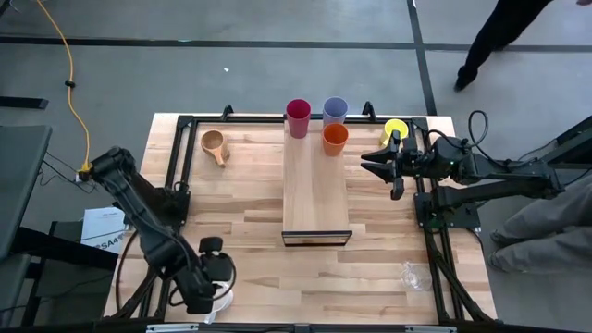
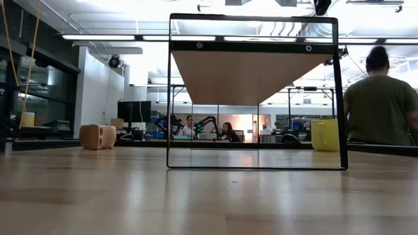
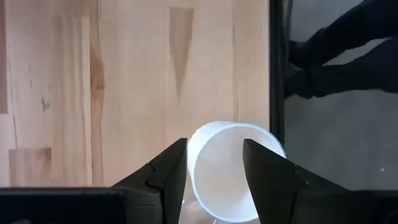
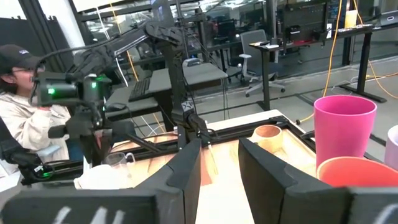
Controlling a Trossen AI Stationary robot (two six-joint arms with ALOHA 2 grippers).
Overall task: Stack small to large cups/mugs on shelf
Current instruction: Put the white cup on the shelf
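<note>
Smooth round white mug (image 3: 231, 171) sits below the left gripper (image 3: 214, 165)'s parted dark fingers; right gripper (image 1: 396, 165) parted.

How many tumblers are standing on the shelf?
3, at the shelf's far end: crimson tumbler, lavender tumbler, and orange tumbler just in front of the lavender one.

The wooden table (image 1: 250, 268) holds a long shelf (image 1: 314, 190) in the middle. On the shelf's 12 o'clock end stand a crimson tumbler (image 1: 298, 117), a lavender tumbler (image 1: 335, 111) and an orange tumbler (image 1: 335, 139). On the table, a tan wooden cup (image 1: 215, 144) lies at 10 o'clock, a yellow mug (image 1: 395, 131) at 2 o'clock, a clear glass (image 1: 413, 274) at 4 o'clock and a white mug (image 3: 231, 171) at 7 o'clock.
</note>
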